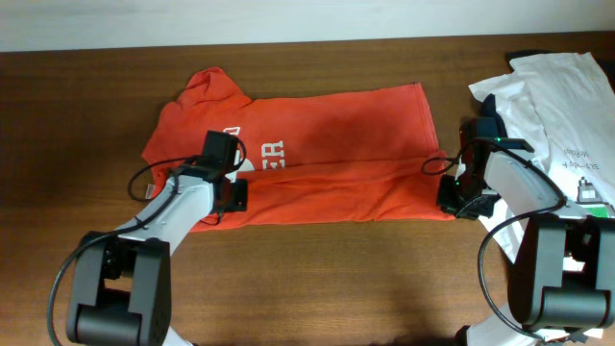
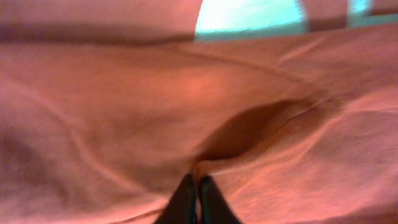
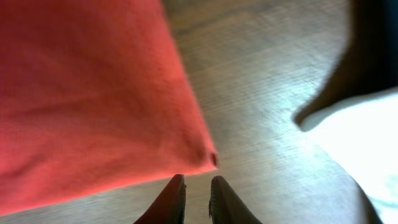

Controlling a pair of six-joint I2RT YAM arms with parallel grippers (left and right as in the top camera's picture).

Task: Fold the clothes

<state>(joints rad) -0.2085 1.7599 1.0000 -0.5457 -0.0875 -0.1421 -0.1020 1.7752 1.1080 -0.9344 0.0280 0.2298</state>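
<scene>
The red-orange T-shirt [image 1: 336, 144] lies spread on the table [image 1: 336, 279], 1 lengthwise fold seemingly in hand. The left gripper [image 2: 196, 202] looks pinched shut on its cloth. The right gripper [image 3: 198, 196], barely parted and empty, probably needs to seize the corner just ahead.

Wooden table [image 1: 317, 279]: orange T-shirt [image 1: 346, 144], white shirt [image 1: 567, 106]
</scene>
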